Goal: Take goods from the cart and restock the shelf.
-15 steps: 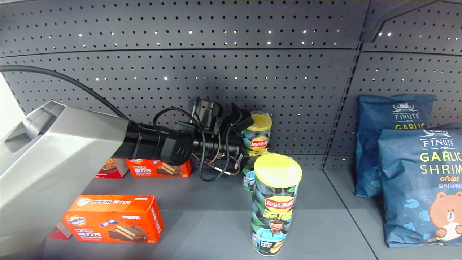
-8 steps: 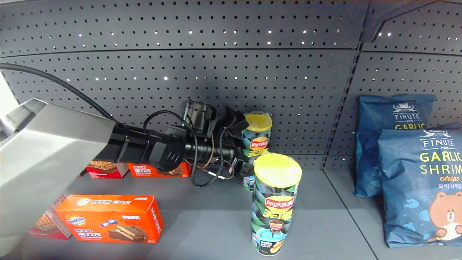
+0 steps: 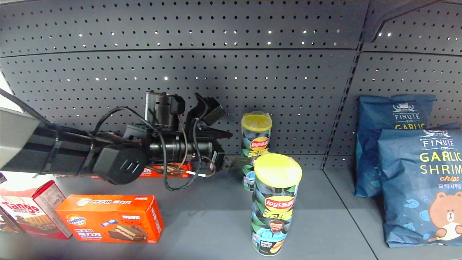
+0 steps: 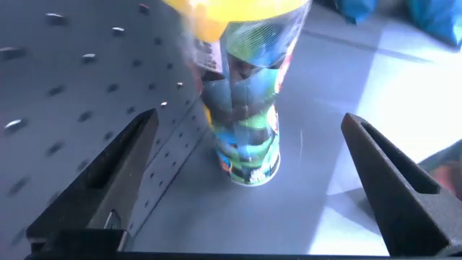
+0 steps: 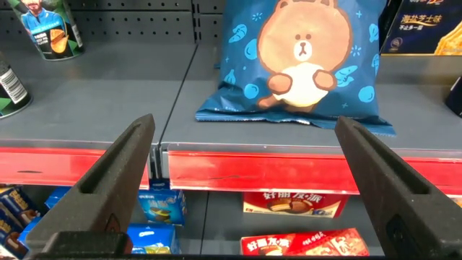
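At the centre of the head view the rear chip can (image 3: 256,144) stands upright against the pegboard (image 3: 231,72), behind the front chip can (image 3: 276,202). The left gripper (image 3: 229,148) sits just left of it, jaws wide, holding nothing. The right gripper (image 5: 245,126) is also spread wide, facing a shrimp chips bag (image 5: 296,58)

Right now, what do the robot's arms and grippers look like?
The left arm is a grey shell leading into black cylindrical segments, with loose black cables looping at its wrist. The left gripper and right gripper have black wedge-shaped fingers.
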